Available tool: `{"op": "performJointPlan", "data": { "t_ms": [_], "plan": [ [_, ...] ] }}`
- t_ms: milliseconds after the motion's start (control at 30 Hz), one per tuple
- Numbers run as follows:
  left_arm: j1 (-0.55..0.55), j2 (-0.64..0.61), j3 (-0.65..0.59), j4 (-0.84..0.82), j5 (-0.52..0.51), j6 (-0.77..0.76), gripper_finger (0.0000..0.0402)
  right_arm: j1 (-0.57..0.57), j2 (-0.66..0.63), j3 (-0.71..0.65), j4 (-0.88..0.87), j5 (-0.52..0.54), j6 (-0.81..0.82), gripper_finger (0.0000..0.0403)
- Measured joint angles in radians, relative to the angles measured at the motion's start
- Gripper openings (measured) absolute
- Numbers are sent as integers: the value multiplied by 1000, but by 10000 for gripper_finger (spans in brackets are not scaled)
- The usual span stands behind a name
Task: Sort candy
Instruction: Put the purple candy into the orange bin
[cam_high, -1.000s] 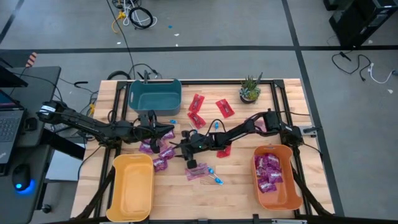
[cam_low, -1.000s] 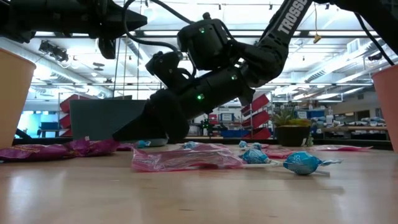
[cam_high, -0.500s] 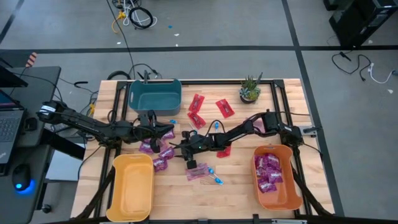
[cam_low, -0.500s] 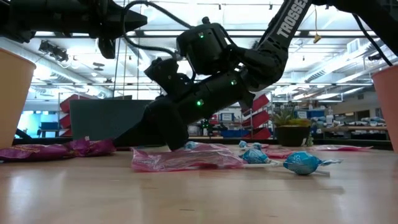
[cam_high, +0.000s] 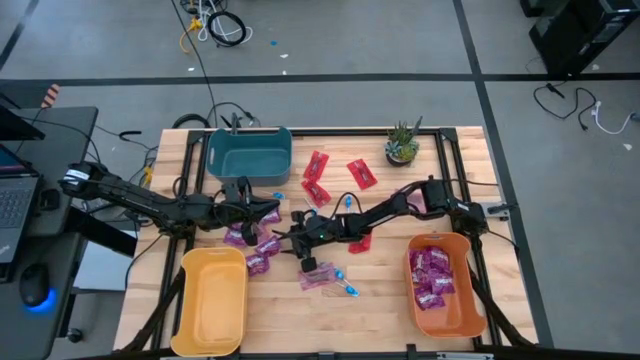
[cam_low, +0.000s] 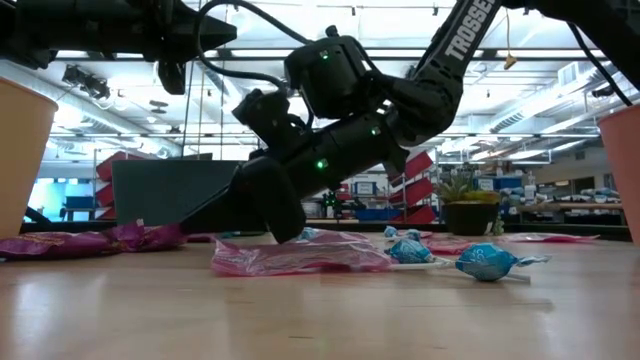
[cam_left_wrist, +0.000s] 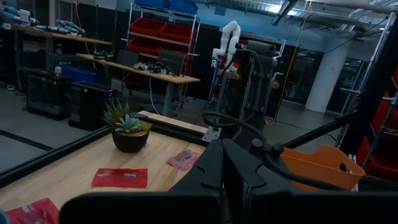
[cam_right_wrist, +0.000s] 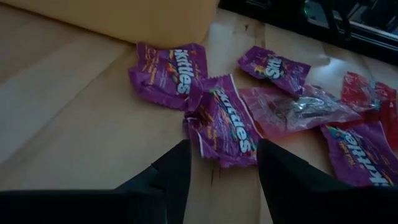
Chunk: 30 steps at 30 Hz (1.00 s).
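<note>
My right gripper (cam_right_wrist: 224, 147) (cam_high: 291, 240) is low over the middle of the table and open. Its two fingers stand on either side of the near end of a purple candy packet (cam_right_wrist: 224, 124) that lies flat on the wood; I cannot tell whether they touch it. More purple packets (cam_right_wrist: 169, 68) (cam_high: 241, 236) lie around it, and a pink packet (cam_low: 300, 254) with blue lollipops (cam_low: 486, 262) lies nearer the front. Red packets (cam_high: 316, 166) lie toward the far edge. My left gripper (cam_left_wrist: 225, 163) (cam_high: 266, 210) hangs raised left of centre, shut, with nothing between its fingers.
A teal bin (cam_high: 250, 150) stands at the far left and a yellow bin (cam_high: 184, 300) at the near left. At the near right is an orange bin (cam_high: 410, 272) holding purple packets. A small potted plant (cam_high: 402, 144) sits at the far edge.
</note>
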<state>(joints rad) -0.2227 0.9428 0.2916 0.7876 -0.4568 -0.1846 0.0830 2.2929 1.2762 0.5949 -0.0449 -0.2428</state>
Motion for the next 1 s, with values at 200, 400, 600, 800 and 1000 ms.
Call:
{"op": "performJointPlan", "data": {
  "t_ms": [200, 400, 600, 800, 1000],
  "plan": [
    [0, 0, 0, 0, -1, 0, 6, 1, 0, 0, -14, -7, -3, 158],
    [0, 0, 0, 0, -4, 0, 6, 0, 0, 0, -16, -9, 1, 125],
    [0, 0, 0, 2, -6, 1, 6, -7, 0, 0, -14, -9, 2, 73],
    [0, 0, 0, 3, -6, 1, 6, -8, 0, 0, -13, -23, -24, 11],
    [0, 0, 0, 3, -6, -3, 6, -8, 0, 0, -5, -30, -38, 1]
  ]
}}
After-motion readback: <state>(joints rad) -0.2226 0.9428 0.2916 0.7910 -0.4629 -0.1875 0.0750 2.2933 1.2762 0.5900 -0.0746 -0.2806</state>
